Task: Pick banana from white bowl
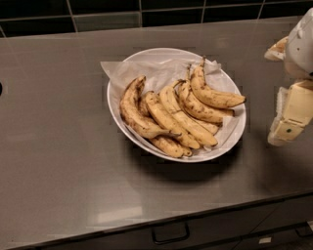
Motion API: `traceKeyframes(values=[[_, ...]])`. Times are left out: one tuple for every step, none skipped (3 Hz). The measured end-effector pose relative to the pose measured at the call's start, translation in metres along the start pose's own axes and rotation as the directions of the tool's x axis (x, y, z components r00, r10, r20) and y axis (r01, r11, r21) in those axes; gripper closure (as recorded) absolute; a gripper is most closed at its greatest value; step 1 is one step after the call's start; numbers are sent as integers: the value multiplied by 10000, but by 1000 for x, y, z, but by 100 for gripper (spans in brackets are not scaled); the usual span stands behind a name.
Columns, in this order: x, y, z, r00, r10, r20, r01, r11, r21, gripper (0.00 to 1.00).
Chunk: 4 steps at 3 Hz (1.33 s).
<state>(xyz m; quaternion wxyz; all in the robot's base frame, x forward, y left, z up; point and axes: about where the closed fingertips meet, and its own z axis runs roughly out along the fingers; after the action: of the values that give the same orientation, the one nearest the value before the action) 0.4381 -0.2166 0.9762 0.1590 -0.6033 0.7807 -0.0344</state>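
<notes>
The white bowl [146,57] is a large oval dish lined with crumpled white paper, standing in the middle of a grey counter. It holds several yellow, brown-speckled bananas. The banana [213,96] is the short, plump, strongly curved one lying on top at the bowl's right rear, with its thin dark stem pointing to the back. My gripper [277,93] is at the right edge of the view, to the right of the bowl and apart from it. It is open and empty, with one cream finger [293,113] hanging just beyond the bowl's right rim.
A big brown-edged banana [133,114] lies along the bowl's left side, and longer, paler bananas [181,119] lie in the middle. A dark tiled wall [146,12] runs behind the counter. Drawers with a handle [170,235] sit below the counter's front edge.
</notes>
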Motion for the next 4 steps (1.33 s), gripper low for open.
traceKeyframes(values=[[0, 0, 0, 10000, -2, 1, 2, 10000, 1, 0], [-7, -1, -3, 9998, -152, 95, 151, 9998, 116, 0], [-30, -6, -8, 9985, -233, 503, 216, 9992, 345, 0], [-57, -13, -9, 9976, -119, 680, 108, 9998, 156, 0]])
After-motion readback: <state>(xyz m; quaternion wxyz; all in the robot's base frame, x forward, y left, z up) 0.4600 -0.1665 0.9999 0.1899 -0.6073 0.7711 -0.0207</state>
